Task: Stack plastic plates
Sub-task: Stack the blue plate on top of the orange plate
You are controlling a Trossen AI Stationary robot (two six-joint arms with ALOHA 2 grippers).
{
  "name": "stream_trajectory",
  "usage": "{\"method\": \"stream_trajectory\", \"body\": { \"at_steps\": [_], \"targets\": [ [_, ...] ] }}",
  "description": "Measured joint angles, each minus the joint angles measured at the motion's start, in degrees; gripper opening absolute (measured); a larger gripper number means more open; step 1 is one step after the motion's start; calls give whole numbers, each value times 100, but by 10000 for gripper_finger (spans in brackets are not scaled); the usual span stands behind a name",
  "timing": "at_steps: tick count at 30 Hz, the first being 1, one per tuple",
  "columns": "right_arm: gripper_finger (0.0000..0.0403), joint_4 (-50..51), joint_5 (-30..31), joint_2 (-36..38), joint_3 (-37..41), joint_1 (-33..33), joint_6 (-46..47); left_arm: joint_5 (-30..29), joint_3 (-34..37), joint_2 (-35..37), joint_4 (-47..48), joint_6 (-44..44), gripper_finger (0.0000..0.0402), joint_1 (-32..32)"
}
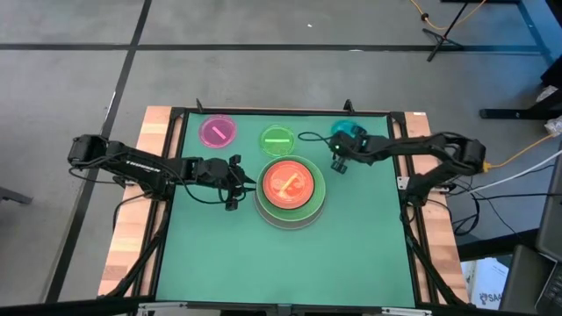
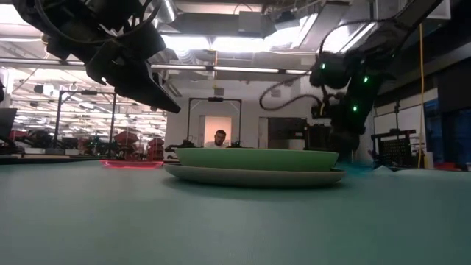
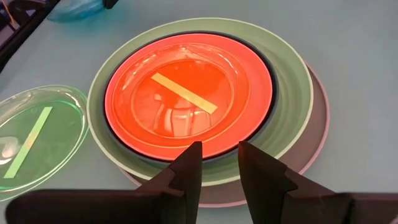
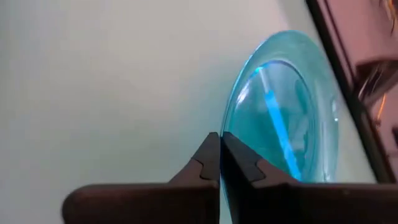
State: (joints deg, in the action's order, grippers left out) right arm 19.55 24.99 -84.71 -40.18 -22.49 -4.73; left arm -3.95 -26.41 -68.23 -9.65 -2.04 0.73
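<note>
A green table [image 1: 219,254] holds a stack of plates at its centre: a grey plate [image 3: 318,118] at the bottom, a light green plate [image 3: 292,81] on it, a dark teal plate [image 3: 272,93], and a salmon plate [image 1: 287,183] on top. The left gripper [image 1: 235,183] hovers just at the stack's nine o'clock edge, jaws slightly apart and empty. A pink plate [image 1: 217,131] lies at eleven o'clock, a small green plate [image 1: 277,139] at twelve. At one o'clock, the right gripper [image 1: 337,164] pinches the rim of a blue plate [image 4: 292,106], jaws closed on it.
</note>
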Motion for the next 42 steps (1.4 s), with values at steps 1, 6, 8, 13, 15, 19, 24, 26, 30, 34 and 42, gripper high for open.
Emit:
{"method": "stream_trajectory", "body": {
  "at_steps": [1, 6, 8, 13, 15, 19, 24, 26, 30, 34, 42],
  "targets": [
    [1, 0, -2, 92, 0, 116, -33, 0, 0, 0, -2, -2, 98, 0],
    [1, -183, 7, 437, -4, 767, -194, -2, 0, 0, -3, -3, 98, 0],
    [1, -386, -28, 520, -7, 1049, -338, -2, 0, 0, -2, -4, 98, 0],
    [1, -1067, -596, 551, -9, 1735, -1088, -2, 0, 0, -4, 0, 98, -1],
    [1, -1428, -882, 534, -9, 1970, -1342, -2, 0, 0, -4, -2, 98, 0],
    [1, -2037, -1551, 531, -9, 2303, -1516, -2, 0, 0, -6, -2, 98, -1],
    [1, -2562, -2123, 484, -11, 2528, -1528, -2, 0, 0, -8, -3, 98, -2],
    [1, -2671, -2298, 409, -12, 2564, -1526, 0, 0, 0, -11, -4, 98, -1],
    [1, -2980, -2686, 97, -17, 2547, -1521, -2, 0, -2, -38, -4, 98, 0],
    [1, -3222, -2714, -203, -15, 2547, -1504, -2, 2, -2, -38, -4, 98, 0],
    [14, -3316, -2436, -487, -17, 2547, -1152, -115, 1, -2, -37, -2, 98, 0]
  ]
}}
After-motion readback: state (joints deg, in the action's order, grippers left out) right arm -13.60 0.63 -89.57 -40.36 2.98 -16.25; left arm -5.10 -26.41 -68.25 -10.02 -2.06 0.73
